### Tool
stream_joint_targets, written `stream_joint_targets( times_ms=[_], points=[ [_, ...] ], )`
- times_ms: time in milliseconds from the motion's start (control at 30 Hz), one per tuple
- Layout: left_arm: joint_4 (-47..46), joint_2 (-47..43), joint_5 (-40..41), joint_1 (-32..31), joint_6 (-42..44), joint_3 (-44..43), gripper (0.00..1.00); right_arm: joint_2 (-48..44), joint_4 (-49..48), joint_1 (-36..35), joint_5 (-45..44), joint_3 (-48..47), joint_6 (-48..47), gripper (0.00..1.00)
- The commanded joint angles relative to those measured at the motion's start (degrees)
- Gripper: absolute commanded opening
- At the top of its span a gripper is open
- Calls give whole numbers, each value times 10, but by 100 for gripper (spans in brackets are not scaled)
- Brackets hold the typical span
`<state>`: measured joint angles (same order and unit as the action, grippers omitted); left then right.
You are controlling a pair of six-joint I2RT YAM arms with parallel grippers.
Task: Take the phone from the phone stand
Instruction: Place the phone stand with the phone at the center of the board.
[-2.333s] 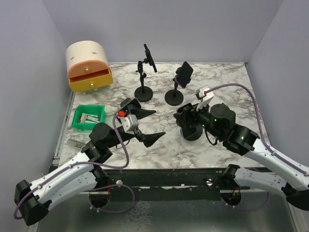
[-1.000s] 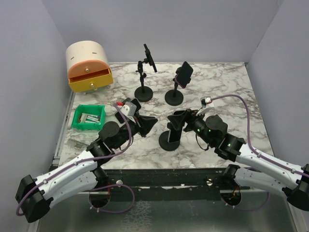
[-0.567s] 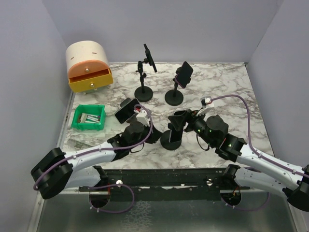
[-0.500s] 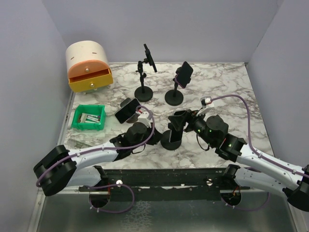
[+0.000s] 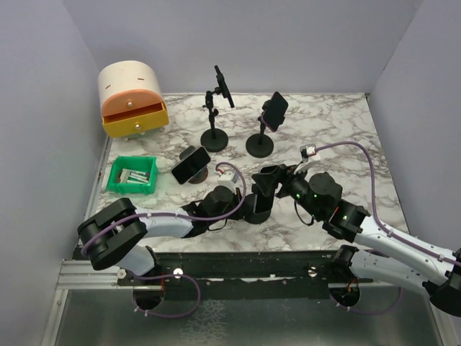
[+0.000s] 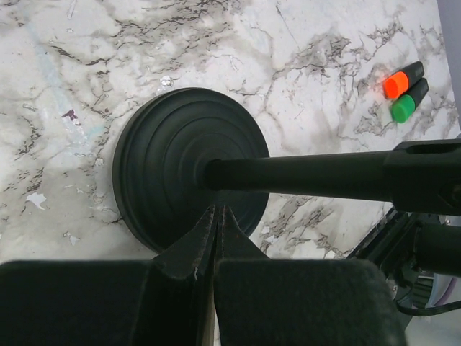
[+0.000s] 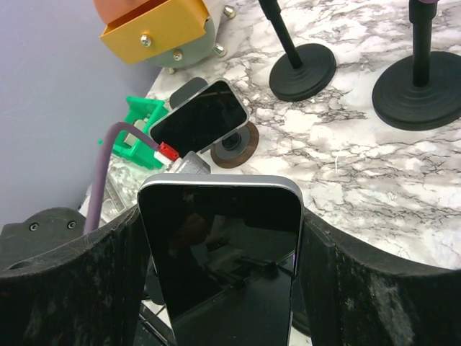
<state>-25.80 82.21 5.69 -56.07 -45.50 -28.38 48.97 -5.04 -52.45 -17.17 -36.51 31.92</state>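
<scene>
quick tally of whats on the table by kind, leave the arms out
pole stands, black round base: 3
low stand, brown base: 1
phones: 3 clear; back-left holder edge-on, cannot tell
drawer box: 1
green bin: 1
highlighters: 2
total: 11

The phone (image 7: 220,267) sits atop the phone stand (image 6: 187,158), between the fingers of my right gripper (image 7: 220,216); my left gripper (image 6: 217,213) touches the stand's base. Behind it is another stand (image 5: 260,144); the bin (image 5: 132,175) lies far left.
</scene>
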Motion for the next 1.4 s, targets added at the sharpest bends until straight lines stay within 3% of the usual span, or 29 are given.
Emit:
stream_joint_targets(
  times_ms=[0, 267, 633, 1367],
  points=[
    [-28, 22, 25, -5, -9, -10, 0, -10, 14, -3, 1, -32, -26, 30],
    [-38, 62, 38, -5, -19, -4, 0, 11, 87, -3, -21, -66, -71, 29],
    [-78, 89, 26, -12, -14, -15, 0, 4, 96, -3, -19, -62, -81, 29],
    [-75, 186, 43, -13, -19, -19, 0, 52, 226, -4, -110, -149, -228, 28]
  ],
)
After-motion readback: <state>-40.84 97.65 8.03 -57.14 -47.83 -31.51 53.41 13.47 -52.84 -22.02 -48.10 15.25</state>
